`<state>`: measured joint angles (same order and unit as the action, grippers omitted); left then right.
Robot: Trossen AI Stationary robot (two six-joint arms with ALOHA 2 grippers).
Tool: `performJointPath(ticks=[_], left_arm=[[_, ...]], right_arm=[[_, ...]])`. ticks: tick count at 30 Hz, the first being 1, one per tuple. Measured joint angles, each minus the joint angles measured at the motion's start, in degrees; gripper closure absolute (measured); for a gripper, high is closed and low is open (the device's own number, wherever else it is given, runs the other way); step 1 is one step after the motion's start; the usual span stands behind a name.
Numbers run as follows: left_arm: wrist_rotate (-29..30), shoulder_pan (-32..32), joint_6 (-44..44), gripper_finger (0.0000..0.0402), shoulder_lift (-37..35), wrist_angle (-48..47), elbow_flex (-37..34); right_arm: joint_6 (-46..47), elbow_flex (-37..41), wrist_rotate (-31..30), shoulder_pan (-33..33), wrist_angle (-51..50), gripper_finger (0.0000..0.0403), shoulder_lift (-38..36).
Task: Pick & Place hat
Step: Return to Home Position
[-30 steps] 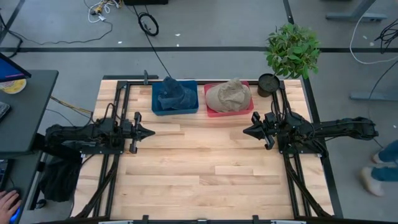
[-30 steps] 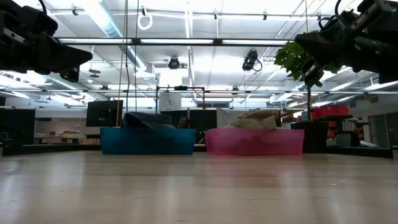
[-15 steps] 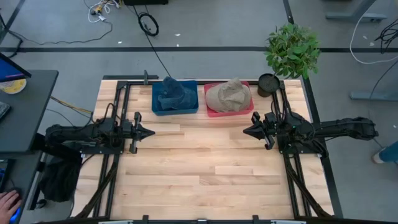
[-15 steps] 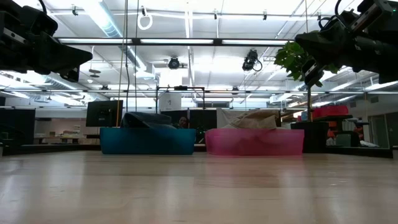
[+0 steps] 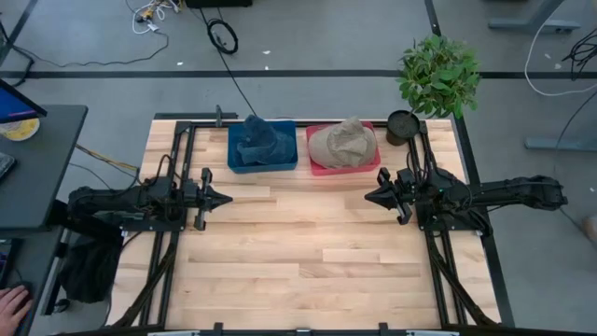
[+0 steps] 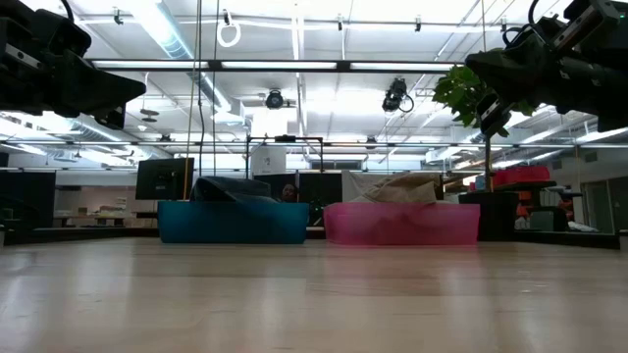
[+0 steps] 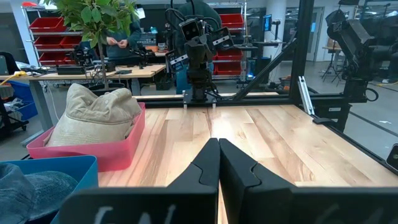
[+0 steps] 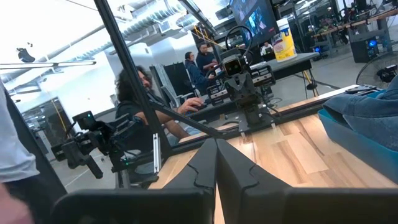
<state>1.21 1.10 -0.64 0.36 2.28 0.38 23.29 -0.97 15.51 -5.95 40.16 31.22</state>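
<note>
A tan hat (image 5: 342,143) lies in a pink bin (image 5: 319,166) at the table's far edge; the left wrist view shows the hat (image 7: 93,114) resting inside the bin. A blue denim hat (image 5: 262,141) fills the blue bin (image 5: 235,165) beside it. My left gripper (image 5: 227,198) hovers shut at the table's left side, pointing level toward the right. My right gripper (image 5: 368,197) hovers shut at the right side, pointing toward the left. Neither touches anything.
A potted plant (image 5: 437,77) stands at the far right corner beside the pink bin. Black frame rails (image 5: 183,149) run along the left, right and far edges. The bare wooden tabletop (image 5: 298,247) stretches between the arms. People show in the room beyond.
</note>
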Motion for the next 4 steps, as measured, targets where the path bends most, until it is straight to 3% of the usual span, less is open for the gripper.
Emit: performJointPath(ticks=[4], left_arm=[[0.0,0.0,0.0,0.0399,0.0,0.0,0.0]], right_arm=[[0.0,0.0,0.0,0.0,0.0,0.0392,0.0]])
